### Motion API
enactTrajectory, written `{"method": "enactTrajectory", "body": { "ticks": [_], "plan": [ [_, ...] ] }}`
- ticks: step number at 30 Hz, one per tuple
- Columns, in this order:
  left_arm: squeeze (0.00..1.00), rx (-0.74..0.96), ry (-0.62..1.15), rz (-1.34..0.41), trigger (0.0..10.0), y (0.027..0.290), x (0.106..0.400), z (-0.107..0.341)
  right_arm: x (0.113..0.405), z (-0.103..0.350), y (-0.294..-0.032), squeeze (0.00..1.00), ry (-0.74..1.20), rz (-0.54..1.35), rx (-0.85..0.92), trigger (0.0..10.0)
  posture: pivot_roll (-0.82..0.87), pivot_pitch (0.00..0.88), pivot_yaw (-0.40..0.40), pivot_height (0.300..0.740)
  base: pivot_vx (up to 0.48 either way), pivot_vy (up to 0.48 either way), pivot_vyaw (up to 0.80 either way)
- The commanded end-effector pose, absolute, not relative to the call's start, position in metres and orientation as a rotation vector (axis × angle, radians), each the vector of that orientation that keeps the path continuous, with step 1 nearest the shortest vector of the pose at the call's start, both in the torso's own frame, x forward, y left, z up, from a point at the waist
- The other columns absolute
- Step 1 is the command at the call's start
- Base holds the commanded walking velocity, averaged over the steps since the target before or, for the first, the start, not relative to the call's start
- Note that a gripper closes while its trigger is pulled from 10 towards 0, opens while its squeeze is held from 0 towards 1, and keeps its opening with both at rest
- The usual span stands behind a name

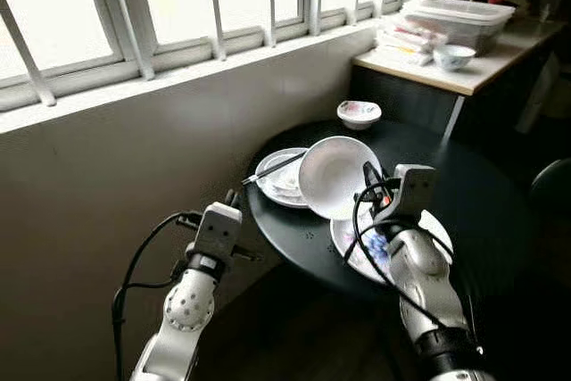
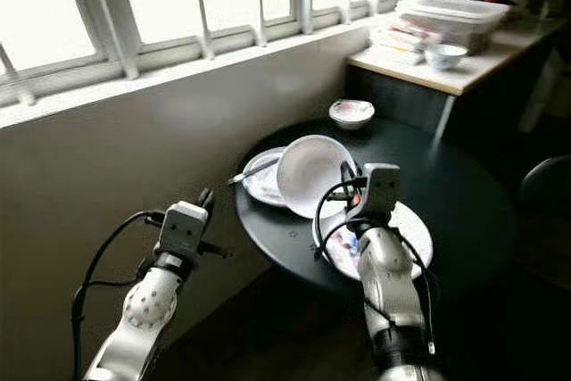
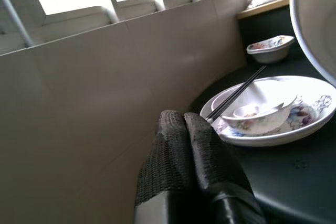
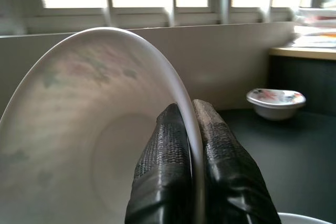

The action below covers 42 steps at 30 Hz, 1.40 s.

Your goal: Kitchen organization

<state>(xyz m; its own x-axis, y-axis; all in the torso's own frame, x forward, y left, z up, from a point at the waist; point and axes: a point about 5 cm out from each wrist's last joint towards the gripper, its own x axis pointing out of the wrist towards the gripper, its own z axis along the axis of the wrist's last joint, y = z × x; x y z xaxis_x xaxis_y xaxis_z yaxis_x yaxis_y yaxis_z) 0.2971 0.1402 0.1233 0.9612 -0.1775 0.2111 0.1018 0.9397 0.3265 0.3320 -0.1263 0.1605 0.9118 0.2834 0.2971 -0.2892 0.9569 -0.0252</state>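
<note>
Two black fingers (image 4: 157,166) of the right gripper (image 1: 373,186) pinch the rim of a large white bowl (image 1: 337,176), held tilted above the round dark table (image 1: 482,194). Just beside it sits a plate (image 3: 310,124) carrying a small bowl (image 3: 260,118) and chopsticks (image 1: 275,167); another floral bowl (image 1: 359,114) stands nearer the wall. From the left wrist, the left gripper (image 3: 185,129) shows pressed together, empty, short of the table edge.

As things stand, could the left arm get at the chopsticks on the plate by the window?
Probably yes: the left gripper, jaws shut and holding nothing, sits just off the table edge, with open space between it and the chopsticks.
</note>
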Motion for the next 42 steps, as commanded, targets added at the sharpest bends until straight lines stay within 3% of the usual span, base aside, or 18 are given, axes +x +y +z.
{"method": "enactTrajectory", "body": {
  "ticks": [1, 6, 13, 23, 42],
  "plan": [
    [0.0, 0.323, -0.236, -0.143, 10.0, 0.139, 0.297, 0.124, 0.325, 0.168, -0.114, 0.0, -0.363, 0.377, -0.05, 0.0, 0.03, 0.0, -0.002, 0.74, 0.0, 0.0, 0.8],
    [0.0, 0.36, -0.193, -0.108, 10.0, 0.147, 0.294, 0.117, 0.295, 0.146, -0.097, 0.0, -0.342, 0.508, -0.184, 0.0, 0.02, 0.0, 0.001, 0.74, 0.0, 0.0, 0.8],
    [0.0, 0.389, -0.099, -0.091, 10.0, 0.156, 0.284, 0.101, 0.278, 0.115, -0.108, 0.0, -0.227, 0.497, -0.316, 0.0, 0.02, 0.0, 0.003, 0.74, 0.0, 0.0, 0.8],
    [0.0, 0.394, -0.063, -0.146, 10.0, 0.143, 0.278, 0.093, 0.277, 0.111, -0.11, 0.0, -0.204, 0.47, -0.321, 0.0, 0.01, 0.0, -0.002, 0.74, 0.0, 0.366, 0.8],
    [0.0, 0.392, -0.087, -0.141, 10.0, 0.14, 0.278, 0.098, 0.283, 0.111, -0.104, 0.0, -0.215, 0.466, -0.343, 0.0, 0.02, 0.0, -0.008, 0.74, 0.0, 0.0, 0.8]
  ]
}}
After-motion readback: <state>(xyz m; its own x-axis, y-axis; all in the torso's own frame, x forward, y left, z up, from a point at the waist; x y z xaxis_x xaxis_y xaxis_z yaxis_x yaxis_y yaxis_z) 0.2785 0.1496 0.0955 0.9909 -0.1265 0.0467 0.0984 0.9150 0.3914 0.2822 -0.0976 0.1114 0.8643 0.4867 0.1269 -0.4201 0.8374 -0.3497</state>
